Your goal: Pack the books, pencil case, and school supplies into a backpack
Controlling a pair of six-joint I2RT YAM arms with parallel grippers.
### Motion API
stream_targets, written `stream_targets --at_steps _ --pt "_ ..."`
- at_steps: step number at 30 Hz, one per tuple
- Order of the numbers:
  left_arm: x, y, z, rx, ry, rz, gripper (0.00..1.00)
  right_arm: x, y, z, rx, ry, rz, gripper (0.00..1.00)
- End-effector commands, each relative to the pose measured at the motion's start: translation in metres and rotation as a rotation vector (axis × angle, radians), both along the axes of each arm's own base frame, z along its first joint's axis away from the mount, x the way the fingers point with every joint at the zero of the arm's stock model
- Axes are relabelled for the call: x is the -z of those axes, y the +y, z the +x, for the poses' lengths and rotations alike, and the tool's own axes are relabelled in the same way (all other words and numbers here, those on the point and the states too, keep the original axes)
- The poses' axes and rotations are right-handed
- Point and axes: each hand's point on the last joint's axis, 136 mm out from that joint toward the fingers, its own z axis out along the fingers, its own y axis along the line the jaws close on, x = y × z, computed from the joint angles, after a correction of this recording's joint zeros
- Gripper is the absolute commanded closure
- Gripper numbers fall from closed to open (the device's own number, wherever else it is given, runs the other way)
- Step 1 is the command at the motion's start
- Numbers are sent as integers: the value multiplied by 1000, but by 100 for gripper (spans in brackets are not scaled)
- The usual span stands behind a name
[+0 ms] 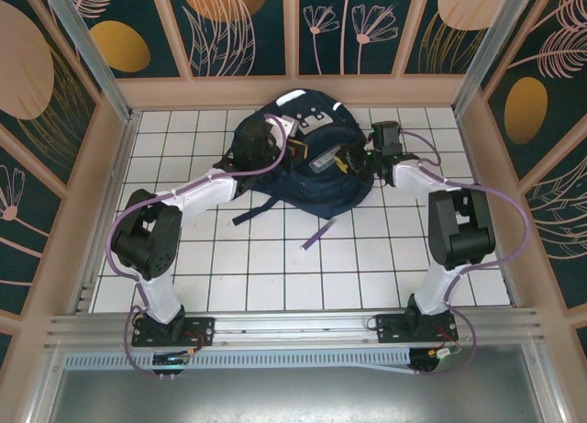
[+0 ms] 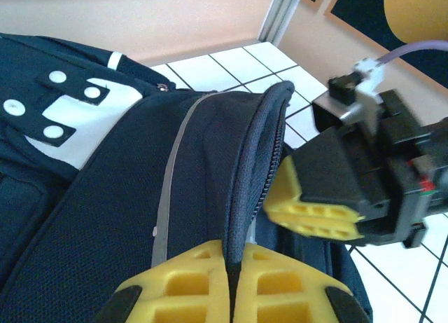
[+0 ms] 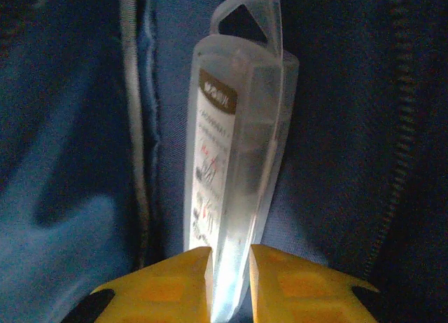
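The navy backpack (image 1: pixel 275 189) lies at the back middle of the tiled table, its main zip open. My left gripper (image 2: pixel 234 261) is shut on the raised zipper edge (image 2: pixel 257 148) of the opening. From the right, my right gripper (image 3: pixel 229 281) reaches into the opening, shut on a clear plastic stationery pack (image 3: pixel 234 162) that points inward against the blue lining (image 3: pixel 336 162). One yellow finger (image 2: pixel 311 211) of the right gripper is beside the lifted edge. A slim purple pen (image 1: pixel 317 234) lies on the tiles in front of the backpack. The books and pencil case are out of view.
A dark strap (image 1: pixel 246 216) trails from the backpack toward the near left. Both arms (image 1: pixel 197 195) (image 1: pixel 431 180) flank the bag. Wooden walls (image 1: pixel 293 91) close in the tiled table (image 1: pixel 293 276) at the back and sides.
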Motion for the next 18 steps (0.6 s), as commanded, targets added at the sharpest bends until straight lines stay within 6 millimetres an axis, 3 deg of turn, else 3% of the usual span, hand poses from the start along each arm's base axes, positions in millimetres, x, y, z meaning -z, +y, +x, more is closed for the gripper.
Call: stream_targets --at_steps 1,4,8,13,18 --pt "-78 -7 1 36 -152 -140 100 11 12 13 -6 -60 -27 80" --pt "-76 -8 1 39 -143 -146 100 8 30 26 0 -139 20 86" --pt "-73 -11 1 48 -130 -159 100 -13 53 52 8 -256 116 94" --pt "-71 -11 2 47 -124 -158 100 -10 71 79 50 -265 138 96" --pt "-71 -11 3 40 -126 -151 100 -13 74 81 93 -240 207 88"
